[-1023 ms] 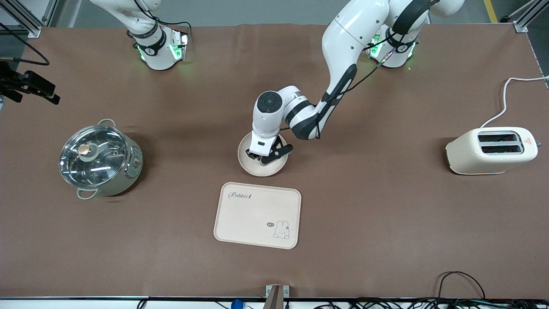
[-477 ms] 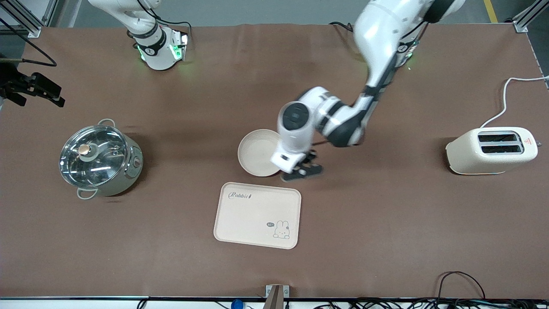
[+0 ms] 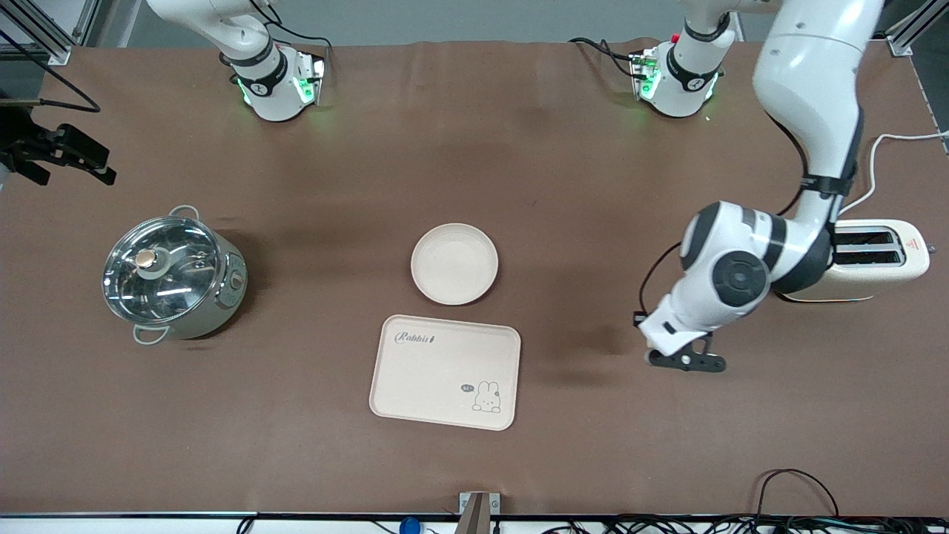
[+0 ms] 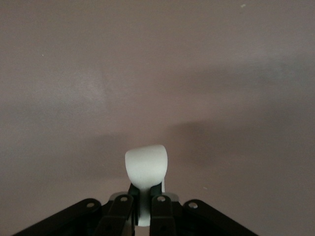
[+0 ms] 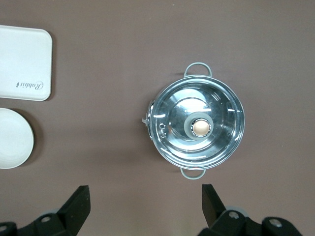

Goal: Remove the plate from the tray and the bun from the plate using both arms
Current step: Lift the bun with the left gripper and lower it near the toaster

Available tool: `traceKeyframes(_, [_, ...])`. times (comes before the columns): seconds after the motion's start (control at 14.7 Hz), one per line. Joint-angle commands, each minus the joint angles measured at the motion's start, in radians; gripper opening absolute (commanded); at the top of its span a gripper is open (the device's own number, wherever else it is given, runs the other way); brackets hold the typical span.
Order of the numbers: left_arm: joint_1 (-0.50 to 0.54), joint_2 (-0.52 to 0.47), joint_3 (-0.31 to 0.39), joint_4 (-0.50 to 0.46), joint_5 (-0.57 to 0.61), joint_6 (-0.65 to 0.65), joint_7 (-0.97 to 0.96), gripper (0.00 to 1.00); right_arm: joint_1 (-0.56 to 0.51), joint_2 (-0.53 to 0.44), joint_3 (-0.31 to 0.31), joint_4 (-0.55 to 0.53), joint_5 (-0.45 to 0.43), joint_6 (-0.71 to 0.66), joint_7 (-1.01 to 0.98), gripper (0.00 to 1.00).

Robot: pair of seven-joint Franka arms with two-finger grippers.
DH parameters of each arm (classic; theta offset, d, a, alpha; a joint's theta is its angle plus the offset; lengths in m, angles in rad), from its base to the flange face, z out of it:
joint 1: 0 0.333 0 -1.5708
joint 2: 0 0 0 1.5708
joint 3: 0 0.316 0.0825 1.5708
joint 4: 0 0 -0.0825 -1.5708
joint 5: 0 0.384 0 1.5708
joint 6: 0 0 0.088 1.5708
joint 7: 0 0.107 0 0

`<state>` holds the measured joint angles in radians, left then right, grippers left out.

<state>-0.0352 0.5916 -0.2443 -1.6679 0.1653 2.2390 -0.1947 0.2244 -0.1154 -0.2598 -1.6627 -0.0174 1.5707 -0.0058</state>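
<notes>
Your left gripper (image 3: pixel 686 361) is hanging over bare table near the toaster (image 3: pixel 875 259), jaws pinching the bun (image 4: pixel 145 167), which is sticking out past the fingertips. The plate (image 3: pixel 454 263) is sitting off the tray (image 3: pixel 445 371), just beside it. Your right gripper (image 5: pixel 145 209) is waiting wide open above the pot (image 5: pixel 197 128)

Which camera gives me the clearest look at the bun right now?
The left wrist view: the bun sits pinched between the left gripper fingers, over bare tabletop. In the front view the left gripper hangs near the toaster, its body hiding the bun. The right wrist view shows only pot, tray and plate.
</notes>
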Motion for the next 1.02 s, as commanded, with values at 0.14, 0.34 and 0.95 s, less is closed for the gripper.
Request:
traceKeyframes(0.14, [0.092,0.014,-0.046,-0.148,0.011,0.189,0.069,0.96,-0.048,0.082,-0.015,0.069,-0.003,0.026,-0.002,1.0])
traceKeyframes(0.34, [0.101,0.028,-0.046,-0.139,0.008,0.192,0.092,1.0,-0.069,0.085,-0.001,0.069,0.002,0.028,0.0,1.0])
traceKeyframes(0.95, [0.093,-0.007,-0.047,-0.06,0.008,0.109,0.089,1.0,-0.218,0.083,0.169,0.07,0.004,0.023,0.003,1.0])
